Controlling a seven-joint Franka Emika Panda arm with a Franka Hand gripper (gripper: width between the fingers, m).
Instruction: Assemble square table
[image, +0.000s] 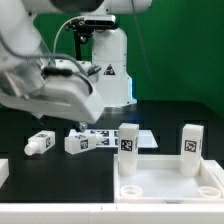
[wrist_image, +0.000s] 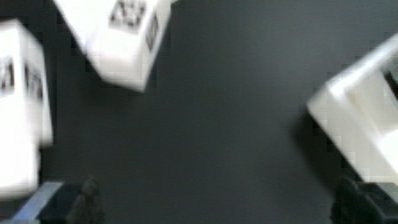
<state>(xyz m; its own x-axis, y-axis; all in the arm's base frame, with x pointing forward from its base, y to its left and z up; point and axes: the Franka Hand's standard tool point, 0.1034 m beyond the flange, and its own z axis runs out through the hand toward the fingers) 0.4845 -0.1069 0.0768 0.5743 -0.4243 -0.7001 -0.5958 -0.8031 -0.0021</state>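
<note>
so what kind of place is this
Probably a robotics lab bench: a white robot arm over a black tabletop, a plain green backdrop, and chunky white plastic legs bearing black-and-white square tags.

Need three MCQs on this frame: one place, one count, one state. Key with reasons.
1. Where do the upright legs stand?
A. at the square slab
B. at the exterior view's left edge
C. stacked on each other

2. How many legs stand upright?
A. one
B. two
C. four

3. The gripper is:
A. shut on a leg
B. open and empty
C. shut on the slab

Key:
1. A: both rise at the slab, on the exterior view's right.
2. B: two stand; the lying legs are flat.
3. B: the wrist view shows its fingers apart with nothing between.
</note>
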